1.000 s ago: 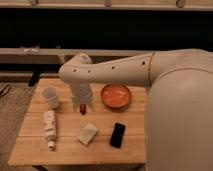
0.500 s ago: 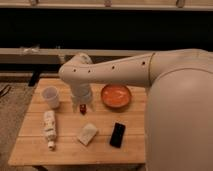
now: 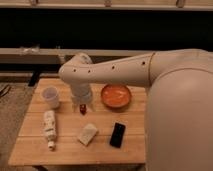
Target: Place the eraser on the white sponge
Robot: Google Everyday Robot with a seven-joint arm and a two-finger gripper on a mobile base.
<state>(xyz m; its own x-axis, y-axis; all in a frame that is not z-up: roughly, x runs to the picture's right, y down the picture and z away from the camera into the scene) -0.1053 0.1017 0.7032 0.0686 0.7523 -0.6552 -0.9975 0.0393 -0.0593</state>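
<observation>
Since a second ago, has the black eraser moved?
No. The eraser sits where it was, just right of the sponge; the gripper hangs behind them, left of the orange bowl.

Wooden counter. Orange bowl upright near back edge. White cup upright, well left of bowl, same row. Small dark red object just front-left of bowl, between bowl and cup. White bottle lying flat, far front-left of bowl, apart from cup.
</observation>
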